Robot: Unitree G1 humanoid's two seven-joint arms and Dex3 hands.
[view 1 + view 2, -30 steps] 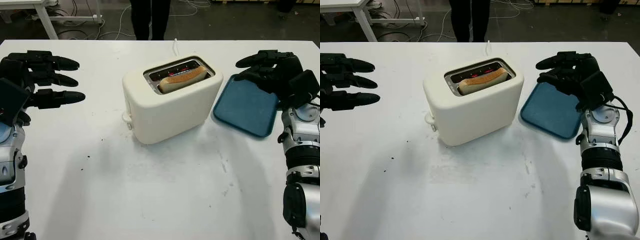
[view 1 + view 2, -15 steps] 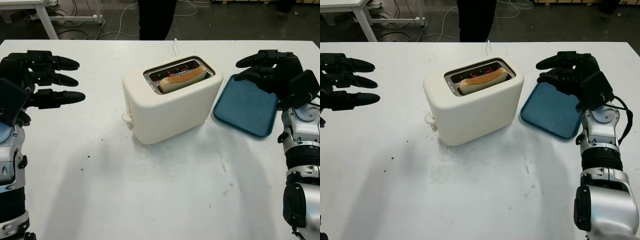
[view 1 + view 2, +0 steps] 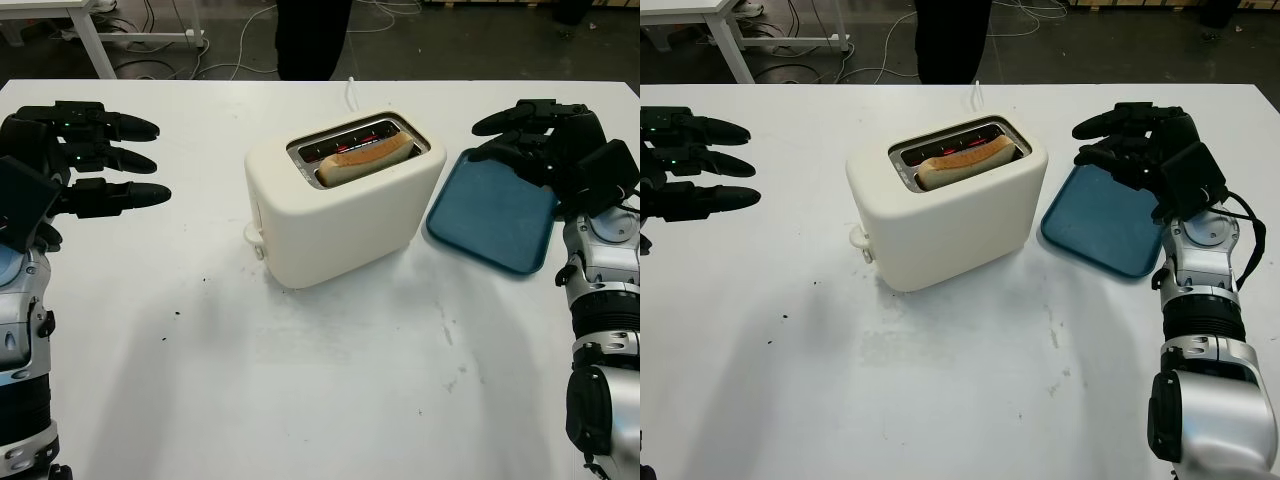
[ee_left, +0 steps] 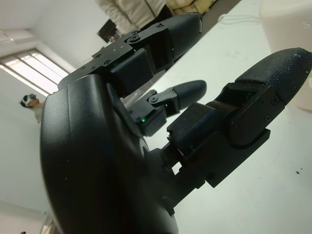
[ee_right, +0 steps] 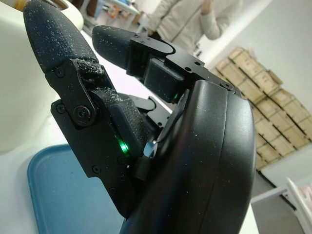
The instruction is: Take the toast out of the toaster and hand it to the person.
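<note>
Almost nothing different from a second ago. Toaster point(image 3: 345, 195) in the same spot near the middle of the counter point(image 3: 330, 380), a little toward the far edge, with the toast point(image 3: 365, 157) sitting in its slot, top edge standing proud of the opening and the elements glowing red beside it. Blue tray point(image 3: 492, 210) unmoved, just beside the toaster toward the counter's right edge.

Left robot hand point(image 3: 85, 160) held above the counter's left edge, well apart from the toaster, open and holding nothing, same pose as before. Right robot hand point(image 3: 545, 145) poised over the far end of the tray, near the right edge, also open and empty, likewise unshifted.

Only real change at the far edge: the person point(image 3: 313, 38) standing there, seen as two separate dark legs a second ago, now reads as one dark shape, so apparently shifted stance slightly.

In terms of the task, judged as not yet begun: toast untouched, neither hand reaching. Probably a pause before the approach. Right robot hand closer to the slot, so likely the one to go in from above and pinch the exposed crust.
</note>
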